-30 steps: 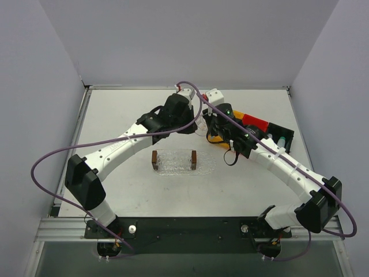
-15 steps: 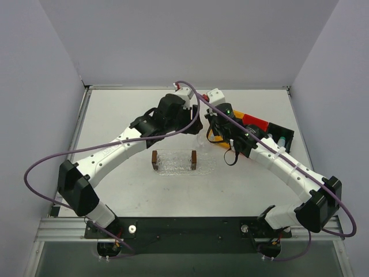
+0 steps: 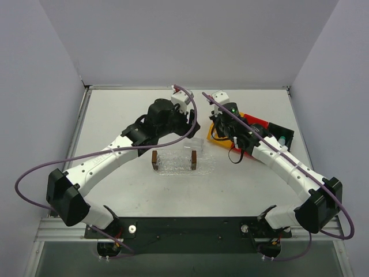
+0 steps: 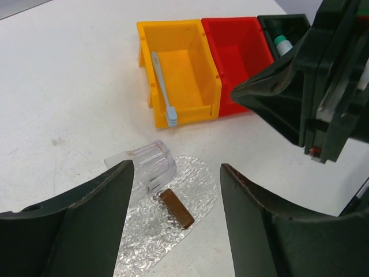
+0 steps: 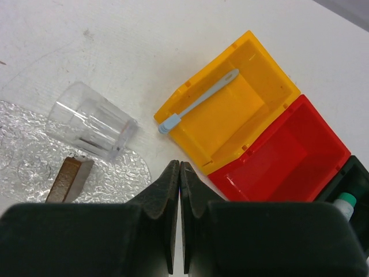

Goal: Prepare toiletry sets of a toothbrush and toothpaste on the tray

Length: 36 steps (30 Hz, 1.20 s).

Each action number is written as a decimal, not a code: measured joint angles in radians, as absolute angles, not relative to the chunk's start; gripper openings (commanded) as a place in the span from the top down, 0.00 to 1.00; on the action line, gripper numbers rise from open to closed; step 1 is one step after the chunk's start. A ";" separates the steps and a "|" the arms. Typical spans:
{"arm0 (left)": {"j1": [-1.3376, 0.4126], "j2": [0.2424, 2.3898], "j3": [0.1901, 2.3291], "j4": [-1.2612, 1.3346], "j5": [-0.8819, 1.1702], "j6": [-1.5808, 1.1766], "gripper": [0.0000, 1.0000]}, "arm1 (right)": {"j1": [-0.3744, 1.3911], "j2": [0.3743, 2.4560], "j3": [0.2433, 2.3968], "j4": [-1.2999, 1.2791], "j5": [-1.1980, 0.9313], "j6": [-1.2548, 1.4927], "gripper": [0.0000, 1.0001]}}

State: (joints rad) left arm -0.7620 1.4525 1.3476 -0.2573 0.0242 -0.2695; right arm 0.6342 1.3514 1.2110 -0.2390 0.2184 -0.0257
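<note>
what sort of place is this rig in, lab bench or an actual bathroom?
Most likely a lab test cell, not a bathroom: white table boxed by blank grey walls, left arm and right arm bolted to a black base plate, plastic parts bins (yellow bin, red bin).

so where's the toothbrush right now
In the right wrist view the toothbrush lies diagonally inside the yellow bin, beside the red bin.

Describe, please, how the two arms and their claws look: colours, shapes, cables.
The left arm and the right arm both have white link shells and black joint housings. A purple cable loops loosely along each arm. A small green light glows near the right wrist. The left claw and right claw have matt black, wedge-shaped fingers.
</note>
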 measured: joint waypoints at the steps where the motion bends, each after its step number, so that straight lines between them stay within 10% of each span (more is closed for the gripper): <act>1: -0.760 1.452 1.332 -0.245 0.023 -0.252 0.29 | 0.625 1.350 1.203 -0.240 0.204 -0.026 1.00; 13: -0.555 1.668 1.296 -0.186 0.130 -0.179 0.28 | 0.554 1.347 1.185 -0.245 0.075 -0.026 0.78; 36: -0.392 2.085 1.499 -0.194 0.651 -0.181 0.30 | 0.522 1.431 1.169 -0.243 -0.068 -0.027 0.78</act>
